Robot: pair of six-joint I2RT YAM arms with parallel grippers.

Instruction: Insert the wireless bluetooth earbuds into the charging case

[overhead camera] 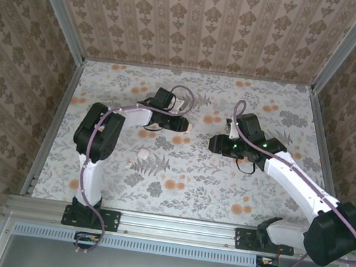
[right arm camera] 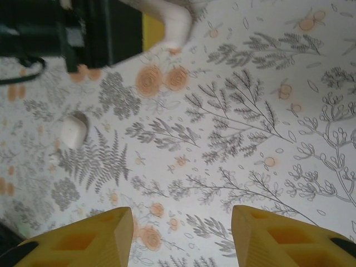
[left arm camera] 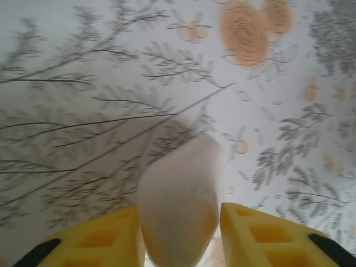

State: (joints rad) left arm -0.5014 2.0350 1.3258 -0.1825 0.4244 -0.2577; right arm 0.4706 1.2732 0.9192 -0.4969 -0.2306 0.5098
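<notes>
I judge this the placing step. A blurred white piece [left arm camera: 178,183] sits between the fingers of the left gripper [left arm camera: 179,214]; gripped or loose, I cannot tell. The right gripper [right arm camera: 182,214] is wide and empty, with a case [right arm camera: 73,130] ahead-left of it. The next move needs exact aligning.

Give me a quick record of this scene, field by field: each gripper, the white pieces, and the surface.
left gripper: above the table, a white rounded piece between its yellow fingers; whether it is clamped cannot be told
right gripper: open, nothing between its fingers, over bare table
white case: lying on the table, apart from both grippers
table: covered in a floral pattern
</notes>
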